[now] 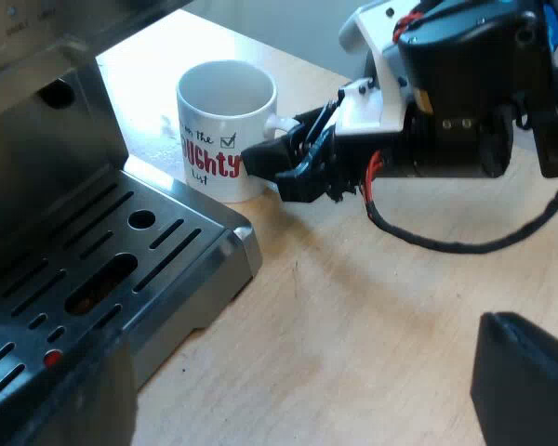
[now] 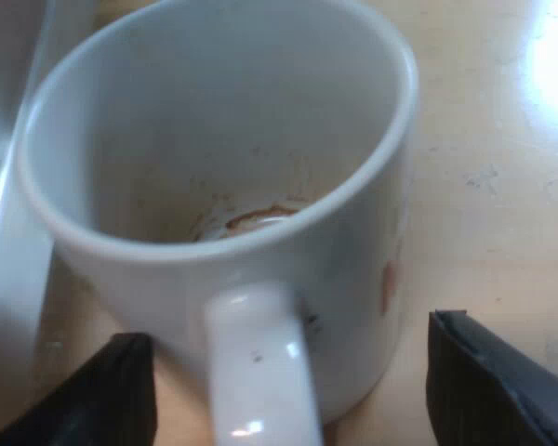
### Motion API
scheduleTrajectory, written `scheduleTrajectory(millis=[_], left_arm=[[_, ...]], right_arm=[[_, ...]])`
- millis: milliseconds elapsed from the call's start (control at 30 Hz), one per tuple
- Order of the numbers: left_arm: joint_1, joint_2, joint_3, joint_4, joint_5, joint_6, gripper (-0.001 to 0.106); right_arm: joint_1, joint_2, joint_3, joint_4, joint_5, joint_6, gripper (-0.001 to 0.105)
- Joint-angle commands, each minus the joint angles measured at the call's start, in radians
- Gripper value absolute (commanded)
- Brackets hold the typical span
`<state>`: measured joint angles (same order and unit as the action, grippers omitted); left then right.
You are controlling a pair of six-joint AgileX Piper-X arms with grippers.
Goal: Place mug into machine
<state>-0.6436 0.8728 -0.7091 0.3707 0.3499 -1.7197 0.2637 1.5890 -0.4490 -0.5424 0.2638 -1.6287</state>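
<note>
Right wrist view: handle of mug (image 2: 223, 139) is straddled by right gripper (image 2: 293, 381); jaws spread, unclamped. Left gripper (image 1: 288, 381) is held open, empty

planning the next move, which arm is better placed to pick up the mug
Right. The right hand is open with the handle of the mug between its fingers; the left hand hangs farther off over the table by the machine's tray.

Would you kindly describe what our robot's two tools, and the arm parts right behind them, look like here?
The right tool has two matte black fingers, wedge-shaped with flat inner faces. Behind them sits a white moulded bracket, then a boxy black housing with a small yellow mark. The left tool appears as two separate, matte black wedge-shaped fingers, spread apart.
</note>
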Motion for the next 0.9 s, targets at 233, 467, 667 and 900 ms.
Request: scheduleTrajectory(millis=[233,467,667,900], left_arm=[[-0.005,-0.004,-0.009,-0.017,-0.002,-0.003,0.077],[-0.005,-0.004,-0.009,-0.017,-0.002,-0.003,0.077],[-0.005,-0.004,-0.009,-0.017,-0.002,0.023,0.077],[-0.005,-0.004,-0.009,-0.016,-0.002,0.011,0.077]], right_arm=[[-0.039,0.023,-0.029,0.027,-0.062,-0.026,0.049],[-0.039,0.022,-0.031,0.034,-0.06,-0.028,0.005],[-0.035,0.011,-0.031,0.077,-0.11,-0.061,0.0],[0.008,-0.127,-0.031,0.291,-0.081,-0.126,0.0]])
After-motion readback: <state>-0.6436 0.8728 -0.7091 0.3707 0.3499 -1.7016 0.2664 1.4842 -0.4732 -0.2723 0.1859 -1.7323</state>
